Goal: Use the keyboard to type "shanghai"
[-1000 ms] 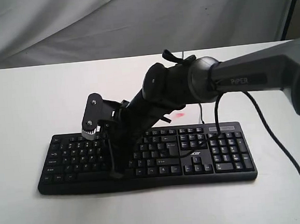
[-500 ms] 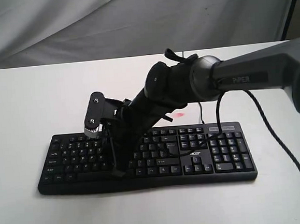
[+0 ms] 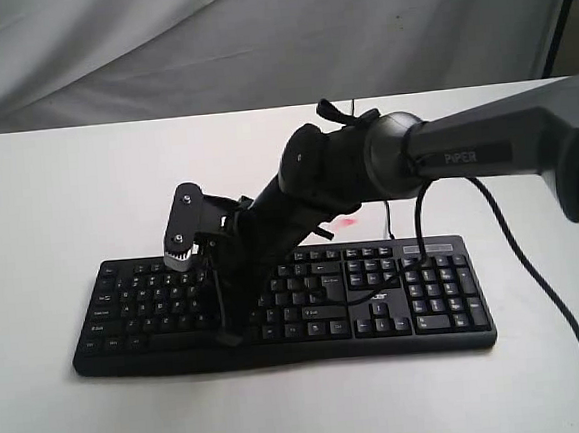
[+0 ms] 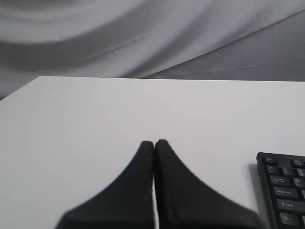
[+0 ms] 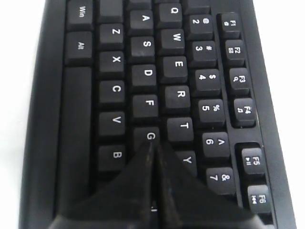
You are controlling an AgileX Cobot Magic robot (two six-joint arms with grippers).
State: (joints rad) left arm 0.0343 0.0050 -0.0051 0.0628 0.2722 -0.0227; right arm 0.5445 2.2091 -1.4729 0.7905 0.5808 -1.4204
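The wide black keyboard (image 3: 397,303) with white legends lies on the white table, its left end showing as the keyboard (image 4: 286,191) in the left wrist view. My right gripper (image 3: 227,334) reaches across from the right and points steeply down over the left-middle keys. In the right wrist view the right gripper (image 5: 155,144) is shut, its tips at the edge of the G key (image 5: 148,135), beside Y and B; touching or just above cannot be told. My left gripper (image 4: 153,142) is shut on nothing above bare table, left of the keyboard, out of the exterior view.
A thin black cable (image 3: 512,239) hangs from the right arm and trails over the keyboard's right part and down the table. A small pink mark (image 3: 347,222) lies behind the keyboard. A grey cloth backdrop (image 3: 255,39) closes the table's far edge.
The right gripper has shifted slightly to the right along the keys and dipped a little; the left arm cannot be compared.
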